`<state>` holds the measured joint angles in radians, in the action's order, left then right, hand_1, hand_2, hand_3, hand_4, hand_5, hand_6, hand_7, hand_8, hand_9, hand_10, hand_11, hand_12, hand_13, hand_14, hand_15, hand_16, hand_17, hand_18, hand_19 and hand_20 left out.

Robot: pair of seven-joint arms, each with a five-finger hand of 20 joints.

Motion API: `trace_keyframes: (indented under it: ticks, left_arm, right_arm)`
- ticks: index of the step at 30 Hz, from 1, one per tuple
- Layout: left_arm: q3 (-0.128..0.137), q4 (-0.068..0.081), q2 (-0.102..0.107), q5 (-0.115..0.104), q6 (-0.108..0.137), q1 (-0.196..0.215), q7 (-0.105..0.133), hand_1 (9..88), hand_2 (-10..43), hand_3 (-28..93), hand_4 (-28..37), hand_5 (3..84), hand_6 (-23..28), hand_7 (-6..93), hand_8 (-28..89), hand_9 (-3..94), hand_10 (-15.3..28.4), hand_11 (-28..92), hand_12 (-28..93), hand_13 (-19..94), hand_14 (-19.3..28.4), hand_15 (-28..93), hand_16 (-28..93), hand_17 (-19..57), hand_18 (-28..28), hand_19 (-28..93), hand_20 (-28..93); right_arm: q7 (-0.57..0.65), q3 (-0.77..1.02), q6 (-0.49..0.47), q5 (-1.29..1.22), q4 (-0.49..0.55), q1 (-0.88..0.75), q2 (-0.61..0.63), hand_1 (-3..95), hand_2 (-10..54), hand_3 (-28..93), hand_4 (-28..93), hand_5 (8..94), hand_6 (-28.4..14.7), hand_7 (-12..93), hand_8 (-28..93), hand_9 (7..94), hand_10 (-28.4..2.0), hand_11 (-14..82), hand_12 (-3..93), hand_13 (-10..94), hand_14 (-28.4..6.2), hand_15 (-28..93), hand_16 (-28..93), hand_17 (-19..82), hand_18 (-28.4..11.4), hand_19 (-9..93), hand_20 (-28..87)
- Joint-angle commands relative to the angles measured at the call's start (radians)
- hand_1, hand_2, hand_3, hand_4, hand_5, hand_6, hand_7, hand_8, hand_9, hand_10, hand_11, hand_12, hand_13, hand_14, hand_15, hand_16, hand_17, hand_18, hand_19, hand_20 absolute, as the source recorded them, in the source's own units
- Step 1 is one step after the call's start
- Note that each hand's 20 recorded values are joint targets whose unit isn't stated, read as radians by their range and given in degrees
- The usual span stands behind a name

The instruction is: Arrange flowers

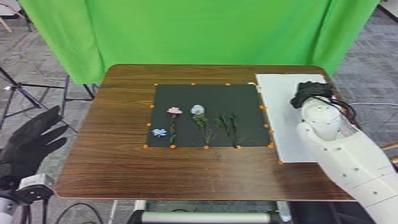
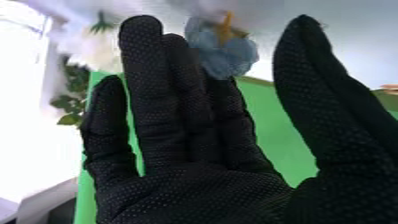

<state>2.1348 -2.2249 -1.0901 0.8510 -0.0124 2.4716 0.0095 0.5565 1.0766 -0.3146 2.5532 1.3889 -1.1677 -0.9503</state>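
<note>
Right wrist view: right hand (image 2: pixel 191 192) empty, fingers straight, thumb well apart; blue flower (image 2: pixel 233 57) and cream flower (image 2: pixel 93 47) show past fingers, contact we cannot tell. Head view: that hand over white board (image 1: pixel 280 110), left hand (image 1: pixel 22 150) spread beside tabletop (image 1: pixel 178 172); pink flower (image 1: pixel 174 110) lies on black mat (image 1: pixel 240 95). Next, we judge, we should pick one bloom, pinch stem softly below petals, lift slowly, lay it alongside others, keeping leaves untangled

Right arm (image 1: pixel 345 156): white shell segments, black cables (image 1: pixel 343 106) at wrist. Right hand (image 1: pixel 311 92): black glove (image 2: pixel 191 195), dotted texture. Left hand (image 1: pixel 25 148): black fabric
</note>
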Motion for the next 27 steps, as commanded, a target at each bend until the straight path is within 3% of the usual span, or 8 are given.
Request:
trace_keyframes:
  ticks: [1, 3, 5, 9, 15, 21, 27]
  left_arm:
    - [0.006, -0.001, 0.001, 0.001, -0.001, 0.011, -0.003, 22.5, -1.9, 70, -28.3, 21.7, 0.9, 18.5, -9, 17.9, 8.8, 12, 18, 14, 11.8, 19, 4, -10.5, 19.3, 38, 7]
    - [0.007, -0.002, -0.002, 0.001, 0.0, 0.013, -0.001, 22.5, -1.8, 70, -28.3, 21.7, 0.9, 18.5, -9, 18.0, 8.8, 12, 18, 14, 11.8, 19, 4, -10.5, 19.2, 38, 7]
    - [0.01, -0.005, -0.005, 0.001, 0.001, 0.017, 0.0, 22.5, -1.8, 70, -28.3, 21.7, 0.8, 18.5, -9, 17.9, 8.8, 12, 18, 14, 11.8, 19, 4, -10.4, 19.2, 38, 7]
    - [0.01, -0.005, -0.005, 0.001, 0.003, 0.018, 0.003, 22.4, -1.9, 70, -28.3, 21.7, 0.8, 18.5, -9, 17.9, 8.8, 12, 18, 14, 11.8, 19, 4, -10.5, 19.2, 38, 7]
    - [0.011, -0.01, -0.01, 0.002, 0.009, 0.026, 0.006, 22.6, -1.7, 70, -28.3, 21.7, 0.9, 18.4, -9, 17.9, 8.9, 12, 18, 14, 11.8, 19, 4, -10.5, 19.2, 38, 8]
    - [-0.001, -0.003, -0.005, 0.003, 0.0, 0.01, -0.001, 22.5, -1.7, 70, -28.3, 21.7, 0.9, 18.4, -9, 17.9, 8.9, 12, 18, 14, 11.9, 19, 4, -10.5, 19.2, 38, 8]
    - [0.0, -0.004, -0.007, 0.002, 0.003, 0.013, -0.006, 22.5, -1.7, 70, -28.3, 21.7, 0.9, 18.3, -9, 17.9, 9.0, 12, 18, 14, 11.9, 19, 4, -10.5, 19.3, 38, 8]
  right_arm:
    - [-0.025, -0.021, 0.159, 0.029, -0.013, -0.026, 0.02, 37.3, -9.5, 84, -28, 50.2, 0.7, 42, -10, 64.7, -8.3, 27.6, 28.5, 64, -5.0, 50, 26, 22, -20.2, 75, 49]
    - [-0.03, -0.018, 0.176, 0.034, -0.007, -0.031, 0.021, 44.7, -9.5, 81, -28, 55.2, 2.0, 51, -2, 74.5, -6.0, 18.9, 42.0, 68, -3.1, 48, 34, 24, -19.8, 76, 49]
    - [-0.04, -0.015, 0.176, 0.04, 0.004, -0.036, 0.026, 48.6, -9.5, 83, -28, 62.0, 3.3, 55, 3, 81.8, -5.2, 20.0, 49.0, 73, -2.8, 53, 38, 26, -19.7, 78, 49]
    - [-0.055, -0.015, 0.231, 0.039, 0.024, -0.042, 0.027, 49.1, -9.5, 84, -28, 65.6, 3.3, 55, 3, 84.4, -4.2, 20.8, 50.5, 76, -2.0, 56, 38, 28, -20.0, 79, 50]
    - [-0.13, -0.02, 0.276, 0.0, 0.176, -0.07, 0.008, 49.2, -9.5, 85, -28, 66.6, 3.3, 54, 3, 85.5, -4.4, 20.5, 51.0, 76, -2.2, 56, 38, 29, -20.2, 80, 50]
    - [-0.207, -0.075, 0.25, -0.026, 0.3, -0.069, -0.057, 48.9, -9.5, 85, -28, 66.5, 3.3, 55, 4, 85.4, -4.6, 20.2, 51.5, 76, -2.4, 56, 39, 29, -20.0, 80, 50]
    - [-0.249, -0.109, 0.21, -0.032, 0.319, -0.065, -0.142, 47.3, -9.5, 86, -26, 66.3, 3.3, 55, 4, 85.3, -5.4, 20.5, 51.9, 75, -3.2, 57, 39, 28, -20.0, 80, 50]
